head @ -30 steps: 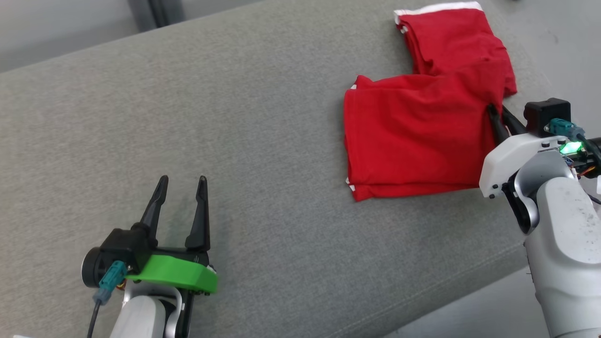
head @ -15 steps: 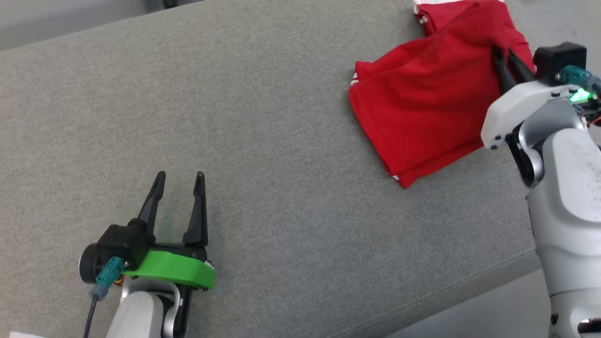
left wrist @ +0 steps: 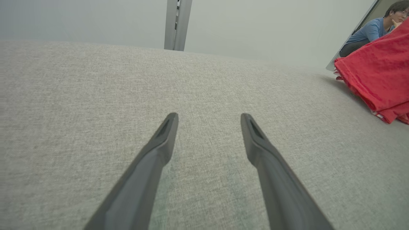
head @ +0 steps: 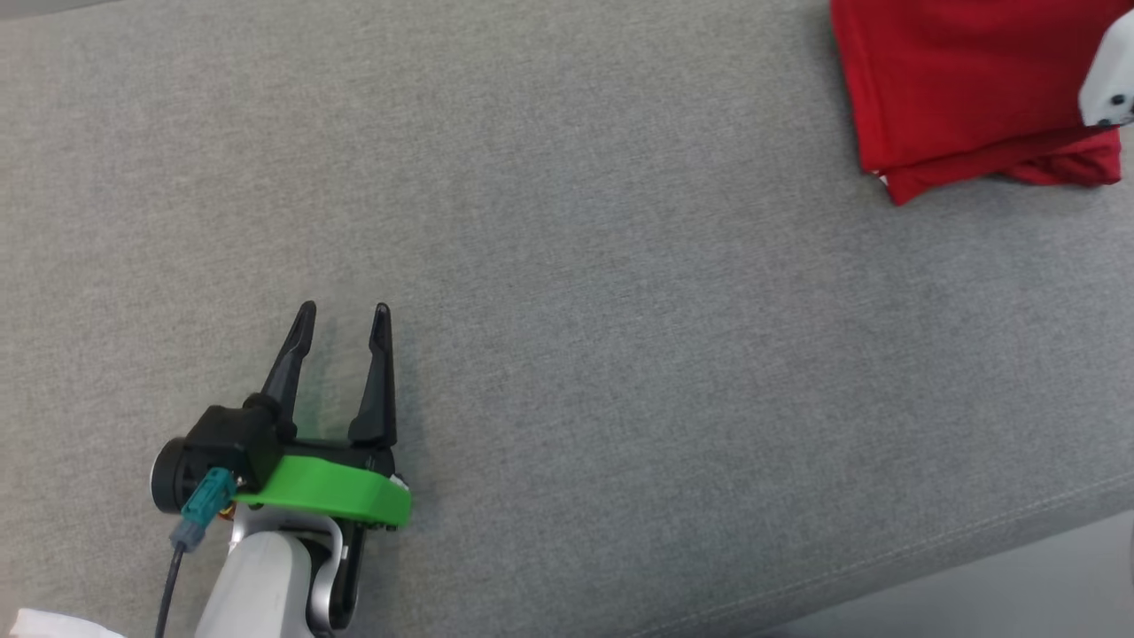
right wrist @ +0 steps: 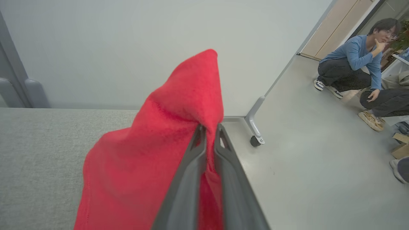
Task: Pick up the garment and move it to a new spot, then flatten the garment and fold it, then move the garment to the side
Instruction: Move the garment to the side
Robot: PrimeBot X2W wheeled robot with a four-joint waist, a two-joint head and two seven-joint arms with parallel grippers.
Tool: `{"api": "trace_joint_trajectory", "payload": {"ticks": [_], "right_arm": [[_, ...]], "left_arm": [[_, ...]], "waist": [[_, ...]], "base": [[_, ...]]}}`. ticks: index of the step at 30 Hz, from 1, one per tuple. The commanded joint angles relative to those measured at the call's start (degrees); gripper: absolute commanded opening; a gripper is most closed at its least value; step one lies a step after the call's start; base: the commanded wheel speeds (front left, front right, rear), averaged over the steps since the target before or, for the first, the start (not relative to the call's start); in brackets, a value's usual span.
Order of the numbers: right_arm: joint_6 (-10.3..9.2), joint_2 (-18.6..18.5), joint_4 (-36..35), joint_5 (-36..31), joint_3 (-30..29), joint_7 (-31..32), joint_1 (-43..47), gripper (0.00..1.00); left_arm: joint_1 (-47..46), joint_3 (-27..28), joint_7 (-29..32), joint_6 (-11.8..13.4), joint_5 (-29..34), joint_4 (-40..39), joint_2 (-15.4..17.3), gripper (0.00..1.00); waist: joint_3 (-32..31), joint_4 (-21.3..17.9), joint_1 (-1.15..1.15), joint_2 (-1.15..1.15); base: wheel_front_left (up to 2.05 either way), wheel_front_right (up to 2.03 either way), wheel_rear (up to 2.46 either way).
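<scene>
The left gripper [head: 344,310] is low over the grey table [head: 620,337], its fingers spread and empty. Nothing stands between it and the red garment [head: 957,89], which lies well apart, at the table's far right. The right gripper [right wrist: 210,128] is clenched on a raised fold of the garment. Further right, a person [right wrist: 358,60] crouches on the floor.

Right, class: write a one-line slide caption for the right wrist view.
Right end effector shut on the red garment at the edge of the grey surface.
</scene>
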Motion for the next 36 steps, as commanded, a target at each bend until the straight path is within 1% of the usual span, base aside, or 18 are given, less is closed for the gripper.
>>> {"api": "trace_joint_trajectory", "payload": {"ticks": [1,2,6,11,12,13,14,16,18,22,25,30,36], "right_arm": [[-0.1,-1.38,0.63,-0.65,-0.97,0.27,-0.76,0.0],[-0.11,-2.68,1.25,-1.22,-1.83,0.46,-1.23,0.0],[-0.1,-5.38,3.23,-3.09,-5.41,1.27,-1.74,0.0],[-0.11,-7.61,6.77,-5.78,-11.11,0.83,-1.77,0.0],[-0.1,-7.85,7.53,-6.57,-12.56,0.67,-1.43,0.06],[-0.11,-7.6,7.75,-7.22,-13.96,0.16,-1.12,0.24],[-0.1,-6.92,7.37,-8.13,-15.71,-1.17,-0.82,1.0],[-0.1,-5.46,6.66,-10.19,-19.36,-2.82,0.33,1.0],[-0.1,-3.48,6.5,-11.64,-21.39,-4.0,0.68,1.0],[-0.1,-0.93,6.13,-14.41,-22.75,-6.57,1.11,1.0],[-0.1,0.95,7.04,-15.09,-22.39,-8.69,0.72,1.0],[-0.1,2.78,8.75,-15.84,-20.43,-11.82,-0.29,1.0],[-0.1,4.37,10.59,-15.54,-16.77,-15.89,-1.36,1.0]], "left_arm": [[-1.27,-0.1,-0.01,-0.21,-0.1,-0.16,0.12,1.0],[-1.3,-0.21,-0.02,-0.21,-0.12,-0.15,0.09,1.0],[-1.6,-0.26,-0.02,-0.21,-0.15,-0.29,0.06,1.0],[-2.13,-0.66,-0.02,-0.21,-0.1,-0.4,0.29,1.0],[-2.26,-0.71,-0.02,-0.21,-0.07,-0.41,0.34,1.0],[-2.3,-0.71,-0.02,-0.21,-0.05,-0.44,0.39,1.0],[-2.3,-0.72,-0.01,-0.21,0.0,-0.45,0.44,1.0],[-2.14,-0.62,-0.01,-0.21,0.21,-0.43,0.58,1.0],[-1.76,-0.46,-0.01,-0.21,0.35,-0.42,0.68,1.0],[-1.0,-0.12,-0.01,-0.21,0.65,-0.49,0.99,1.0],[-0.72,0.01,-0.02,-0.2,0.85,-0.5,1.28,1.0],[-0.35,-0.03,-0.02,-0.21,0.78,-0.28,1.36,1.0],[0.24,1.05,-0.01,-0.18,0.77,-0.15,1.39,1.0]], "waist": [[1.46,1.63,0.0,0.0],[1.69,2.05,0.0,0.0],[2.44,3.11,0.0,0.0],[3.34,4.2,0.0,0.0],[3.47,4.36,0.0,0.0],[3.54,4.45,0.0,0.0],[3.59,4.53,0.0,0.0],[3.61,4.6,0.0,0.0],[3.51,4.52,0.0,0.0],[3.11,4.11,0.0,0.0],[2.44,3.59,0.0,0.0],[0.53,3.08,0.0,0.0],[-3.14,3.76,0.0,0.0]], "base": [[0.0,0.0,0.0],[0.0,0.0,0.0],[0.0,0.0,0.0],[0.0,0.0,0.0],[0.0,0.0,0.0],[0.0,0.0,0.0],[0.0,0.0,0.0],[0.0,0.0,0.0],[0.0,0.0,0.0],[0.0,0.0,0.0],[0.0,0.0,0.0],[0.0,0.0,0.0],[0.0,0.0,0.0]]}}
